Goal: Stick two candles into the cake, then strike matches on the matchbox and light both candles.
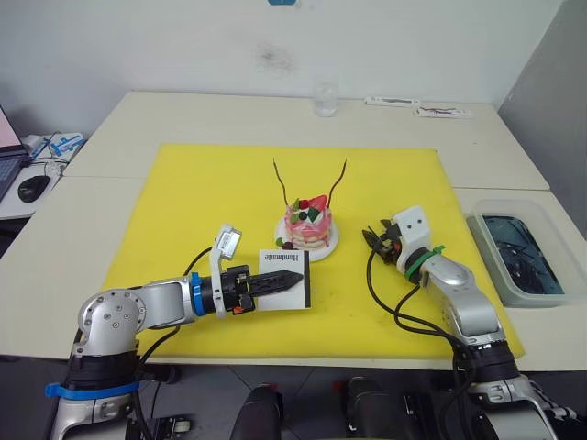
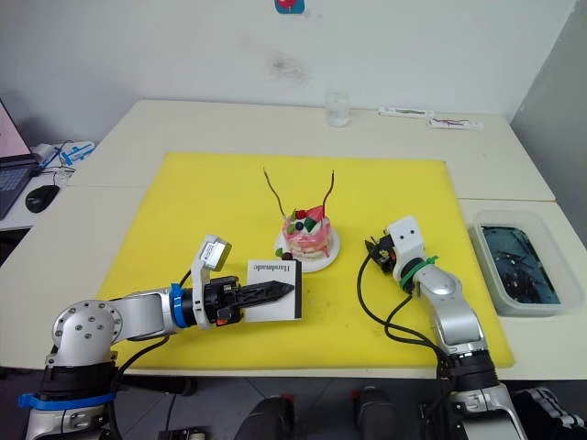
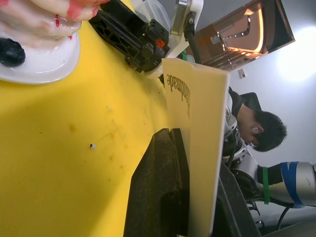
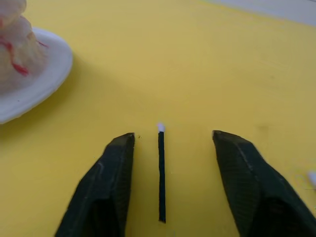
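**Inspector:** Starting nearest, what is the left gripper (image 1: 275, 282) doing?

**Assistant:** It is clamping the matchbox (image 1: 286, 277) between its fingers, holding the card roughly flat over the yellow mat (image 1: 183, 202). The box is looking light and stiff, a thin shell that too hard a squeeze would likely crush.

**Inspector:** And the right gripper (image 4: 168, 140)?

**Assistant:** It is standing spread, gripping nothing. A match (image 4: 161, 173) is lying flat on the mat between the two fingers, touching neither, its pale head pointing away from the wrist.

**Inspector:** How would it handle?

**Assistant:** I judge it nearly weightless, brittle and apt to roll. Pinching mid-shaft looks best, leaving the head free for striking.

**Inspector:** Beyond the fingers?

**Assistant:** The cake (image 1: 308, 223) is sitting on its plate (image 1: 327, 246) just past the left gripper's tips and off to one side of the right one. Both candles (image 1: 281, 182) are already standing in it, unlit.
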You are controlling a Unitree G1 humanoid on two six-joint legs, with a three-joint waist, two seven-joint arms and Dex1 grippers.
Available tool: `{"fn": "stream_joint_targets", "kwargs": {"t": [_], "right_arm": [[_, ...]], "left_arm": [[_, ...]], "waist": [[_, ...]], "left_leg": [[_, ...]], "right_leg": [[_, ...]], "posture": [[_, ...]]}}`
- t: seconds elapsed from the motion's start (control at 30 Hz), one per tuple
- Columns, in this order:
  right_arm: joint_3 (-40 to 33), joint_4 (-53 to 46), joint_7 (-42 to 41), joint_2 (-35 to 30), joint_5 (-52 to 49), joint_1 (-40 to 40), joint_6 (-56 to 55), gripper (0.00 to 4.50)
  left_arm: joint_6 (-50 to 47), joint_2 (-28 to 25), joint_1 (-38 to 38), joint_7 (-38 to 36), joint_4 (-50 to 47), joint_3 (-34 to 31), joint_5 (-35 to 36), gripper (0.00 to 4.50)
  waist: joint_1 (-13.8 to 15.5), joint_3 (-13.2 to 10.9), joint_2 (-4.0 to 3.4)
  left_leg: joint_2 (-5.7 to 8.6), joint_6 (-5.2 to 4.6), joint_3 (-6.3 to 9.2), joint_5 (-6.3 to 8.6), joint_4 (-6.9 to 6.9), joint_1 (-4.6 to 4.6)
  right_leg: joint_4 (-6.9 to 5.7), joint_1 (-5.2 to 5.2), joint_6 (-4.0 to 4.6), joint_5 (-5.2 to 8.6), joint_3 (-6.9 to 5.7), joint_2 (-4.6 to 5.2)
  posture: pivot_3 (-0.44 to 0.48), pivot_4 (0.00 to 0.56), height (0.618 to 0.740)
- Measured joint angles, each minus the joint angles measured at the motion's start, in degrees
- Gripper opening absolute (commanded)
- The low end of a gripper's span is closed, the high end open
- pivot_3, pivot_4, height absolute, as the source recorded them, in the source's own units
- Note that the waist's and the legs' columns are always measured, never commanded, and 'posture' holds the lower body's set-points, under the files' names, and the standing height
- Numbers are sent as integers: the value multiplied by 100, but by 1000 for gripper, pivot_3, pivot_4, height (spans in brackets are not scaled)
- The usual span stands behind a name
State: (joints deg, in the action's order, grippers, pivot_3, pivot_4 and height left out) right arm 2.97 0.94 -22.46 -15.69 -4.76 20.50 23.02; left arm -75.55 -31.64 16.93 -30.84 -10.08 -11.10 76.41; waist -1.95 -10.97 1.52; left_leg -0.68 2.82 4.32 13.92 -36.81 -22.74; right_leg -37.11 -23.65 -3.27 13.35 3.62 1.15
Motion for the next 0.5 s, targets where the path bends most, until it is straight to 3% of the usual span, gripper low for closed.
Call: {"fn": "stream_joint_targets", "kwargs": {"t": [0.13,0.5], "right_arm": [[19,-163,60,20,11,-32,241,25],[33,-716,163,83,-113,-169,785,25]], "left_arm": [[1,-8,0,2,-20,0,0,0],[10,-23,0,4,-24,0,-5,0]], "waist": [[2,0,0],[3,0,-1]], "left_leg": [[0,0,0,0,-4,0],[0,0,1,0,0,-2]], "right_leg": [[1,3,1,1,0,0],[2,0,0,1,-1,0]], "posture": [[0,150,740],[0,150,740]]}}
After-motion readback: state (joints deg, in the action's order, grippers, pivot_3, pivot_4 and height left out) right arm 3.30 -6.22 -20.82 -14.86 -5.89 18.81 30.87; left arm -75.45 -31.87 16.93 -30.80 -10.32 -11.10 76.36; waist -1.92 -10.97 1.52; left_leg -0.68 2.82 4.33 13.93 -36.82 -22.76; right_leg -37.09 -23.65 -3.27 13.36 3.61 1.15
